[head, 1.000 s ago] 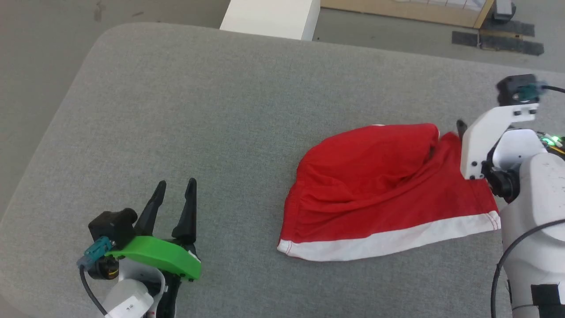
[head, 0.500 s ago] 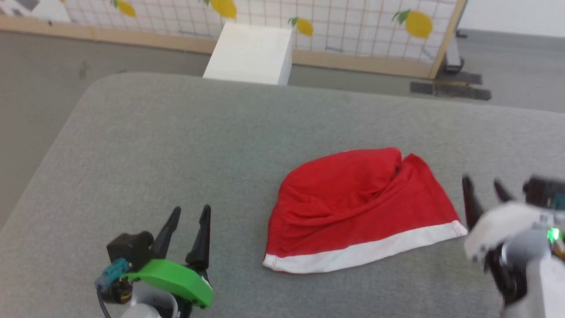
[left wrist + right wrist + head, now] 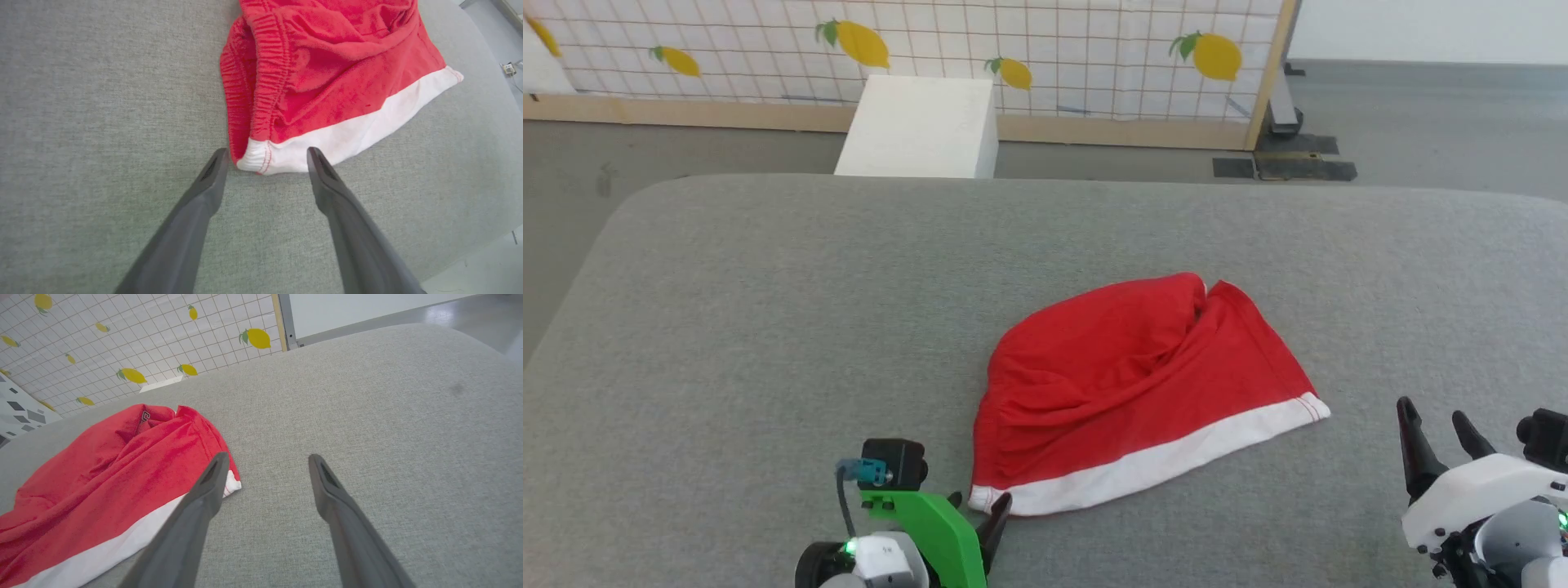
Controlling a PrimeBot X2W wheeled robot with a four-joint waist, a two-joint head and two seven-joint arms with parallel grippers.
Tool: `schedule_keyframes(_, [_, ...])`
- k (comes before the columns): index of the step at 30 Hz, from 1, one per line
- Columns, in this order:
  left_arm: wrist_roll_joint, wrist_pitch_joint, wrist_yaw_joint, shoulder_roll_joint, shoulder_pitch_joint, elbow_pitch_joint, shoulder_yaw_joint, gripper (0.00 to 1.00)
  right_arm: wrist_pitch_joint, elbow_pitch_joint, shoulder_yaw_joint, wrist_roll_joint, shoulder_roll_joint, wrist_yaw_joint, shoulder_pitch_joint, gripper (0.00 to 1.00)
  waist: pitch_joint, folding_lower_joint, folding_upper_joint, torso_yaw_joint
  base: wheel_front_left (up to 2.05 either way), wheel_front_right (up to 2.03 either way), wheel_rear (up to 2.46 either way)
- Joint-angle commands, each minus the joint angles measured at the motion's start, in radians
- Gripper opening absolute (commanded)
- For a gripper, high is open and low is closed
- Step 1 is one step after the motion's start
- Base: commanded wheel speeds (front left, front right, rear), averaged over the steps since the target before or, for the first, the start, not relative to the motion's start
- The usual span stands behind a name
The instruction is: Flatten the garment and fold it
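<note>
Two grippers hold their fingers spread and empty: the left gripper (image 3: pixel 265 157) frames the near white-striped waistband corner of the crumpled red shorts (image 3: pixel 1127 376) lying on the grey surface (image 3: pixel 768 327), while the right gripper (image 3: pixel 265 461) hovers beside their hem corner.

Brightly and evenly lit by diffuse light, with a thin soft shadow along the near hem of the garment (image 3: pixel 1127 384). Sharp in the head view; bowed toward the edges in both wrist views, with focus softer at the bottom border. Mild glare on the floor (image 3: pixel 470 310), right wrist view.
</note>
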Motion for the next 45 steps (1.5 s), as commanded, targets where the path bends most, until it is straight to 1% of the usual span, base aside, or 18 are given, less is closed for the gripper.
schedule_keyframes(1, [-0.006,0.021,0.010,0.010,-0.020,0.005,-0.005,1.00,-0.003,-0.010,0.001,0.008,0.000,-0.002,-0.014,1.00,0.018,0.0000,0.0000,-0.021,0.00,0.00,0.00])
schedule_keyframes(6, [-0.014,0.029,0.012,0.011,-0.025,0.005,-0.005,1.00,-0.007,-0.010,0.004,0.016,0.000,-0.002,-0.015,1.00,0.034,0.0000,0.0000,-0.031,0.00,0.00,0.00])
schedule_keyframes(7, [-0.015,0.032,0.012,0.011,-0.026,0.006,-0.006,0.96,-0.009,-0.010,0.003,0.015,0.000,-0.002,-0.015,1.00,0.037,0.0000,0.0000,-0.030,0.00,0.00,0.00])
schedule_keyframes(8, [-0.018,0.036,0.010,0.010,-0.029,0.007,-0.008,0.49,-0.009,-0.010,0.001,0.014,0.000,-0.002,-0.015,1.00,0.039,0.0000,0.0000,-0.029,0.00,0.00,0.00])
schedule_keyframes(9, [-0.021,0.038,0.008,0.008,-0.030,0.007,-0.009,0.09,-0.010,-0.010,0.000,0.014,0.000,-0.002,-0.015,1.00,0.041,0.0000,0.0000,-0.028,0.00,0.00,0.00])
schedule_keyframes(10, [-0.025,0.044,0.006,0.007,-0.031,0.007,-0.011,0.00,-0.010,-0.011,-0.002,0.014,0.000,-0.002,-0.015,1.00,0.043,0.0000,0.0000,-0.026,0.00,0.00,0.00])
schedule_keyframes(16, [-0.036,0.062,0.003,0.006,-0.030,-0.003,-0.020,0.00,-0.006,-0.015,0.011,-0.001,0.000,-0.002,-0.031,1.00,0.047,0.0000,0.0000,-0.014,0.00,0.00,0.00])
schedule_keyframes(19, [-0.037,0.058,0.004,0.010,-0.026,-0.018,-0.018,0.00,0.024,-0.019,0.035,-0.035,0.000,-0.002,-0.055,1.00,0.051,0.0000,0.0000,-0.010,0.00,0.00,0.00])
schedule_keyframes(21, [-0.038,0.053,0.007,0.015,-0.024,-0.033,-0.013,0.00,0.077,-0.013,0.058,-0.072,0.000,-0.002,-0.085,1.00,0.056,0.0000,0.0000,-0.010,0.00,0.00,0.00])
schedule_keyframes(24, [-0.038,0.048,0.010,0.023,-0.023,-0.061,-0.007,0.00,0.204,0.015,0.099,-0.147,0.000,-0.002,-0.146,1.00,0.068,0.0000,0.0000,-0.004,0.00,0.00,0.00])
schedule_keyframes(28, [-0.038,0.049,0.013,0.029,-0.025,-0.093,-0.004,0.00,0.358,0.073,0.106,-0.252,0.000,-0.002,-0.215,1.00,0.087,0.0000,0.0000,0.013,0.00,0.00,0.00])
schedule_keyframes(29, [-0.039,0.050,0.014,0.030,-0.027,-0.100,-0.005,0.00,0.379,0.084,0.106,-0.264,0.000,-0.002,-0.233,1.00,0.094,0.0000,0.0000,0.019,0.00,0.00,0.00])
schedule_keyframes(33, [-0.043,0.052,0.016,0.030,-0.032,-0.118,-0.004,0.00,0.420,0.134,0.099,-0.314,0.000,-0.002,-0.270,1.00,0.113,0.0000,0.0000,0.038,0.00,0.00,0.00])
schedule_keyframes(37, [-0.047,0.052,0.013,0.026,-0.038,-0.127,-0.008,0.00,0.438,0.185,0.079,-0.360,0.000,-0.002,-0.284,1.00,0.134,0.0000,0.0000,0.059,0.00,0.00,0.00])
schedule_keyframes(42, [-0.053,0.051,0.009,0.023,-0.043,-0.128,-0.011,0.00,0.436,0.229,0.073,-0.360,0.000,-0.002,-0.292,1.00,0.149,0.0000,0.0000,0.072,0.00,0.00,0.00])
schedule_keyframes(43, [-0.053,0.049,0.008,0.023,-0.044,-0.128,-0.011,0.00,0.435,0.237,0.074,-0.357,0.000,-0.002,-0.295,0.53,0.152,0.0000,0.0000,0.072,0.00,0.00,0.00])
schedule_keyframes(44, [-0.054,0.048,0.008,0.024,-0.044,-0.128,-0.011,0.00,0.432,0.241,0.076,-0.355,0.000,-0.002,-0.297,0.28,0.153,0.0000,0.0000,0.072,0.00,0.00,0.00])
schedule_keyframes(45, [-0.055,0.046,0.008,0.024,-0.044,-0.127,-0.010,0.00,0.428,0.246,0.081,-0.352,0.000,-0.002,-0.300,0.00,0.153,0.0000,0.0000,0.072,0.00,0.00,0.00])
